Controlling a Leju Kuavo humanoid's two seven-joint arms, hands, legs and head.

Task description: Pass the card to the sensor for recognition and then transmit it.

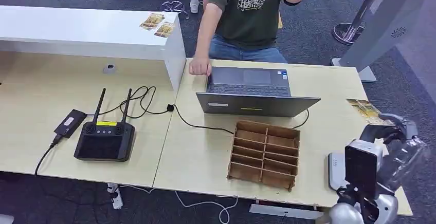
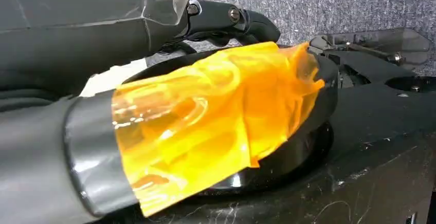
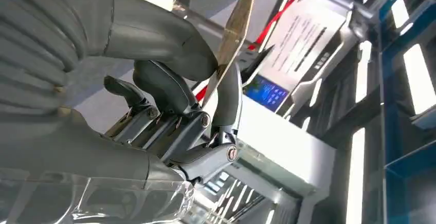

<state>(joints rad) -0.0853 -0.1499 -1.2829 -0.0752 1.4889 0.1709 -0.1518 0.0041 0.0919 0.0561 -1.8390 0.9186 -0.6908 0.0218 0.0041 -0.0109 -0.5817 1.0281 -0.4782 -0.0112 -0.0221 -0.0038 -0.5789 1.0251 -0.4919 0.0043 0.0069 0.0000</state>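
The card (image 3: 234,34) is pinched between the thumb and a finger of my right hand (image 3: 169,106); in the right wrist view it stands edge-on, its long axis running out past the fingertips. In the head view the right hand (image 1: 398,131) is raised over the right end of the worktop (image 1: 200,152), wrist turned up, with a patterned card edge showing just beyond it. I take the pale flat unit (image 1: 337,170) at the worktop's near right edge, just beside my forearm, to be the sensor; if so, it lies below and inboard of the card, so I judge the next move a lowering with the card turned flat. My left hand (image 2: 226,18) hangs low by the body; it is spread open. Further out stand the wooden divider tray (image 1: 265,154), the laptop (image 1: 252,90) and a person (image 1: 247,13) behind it.
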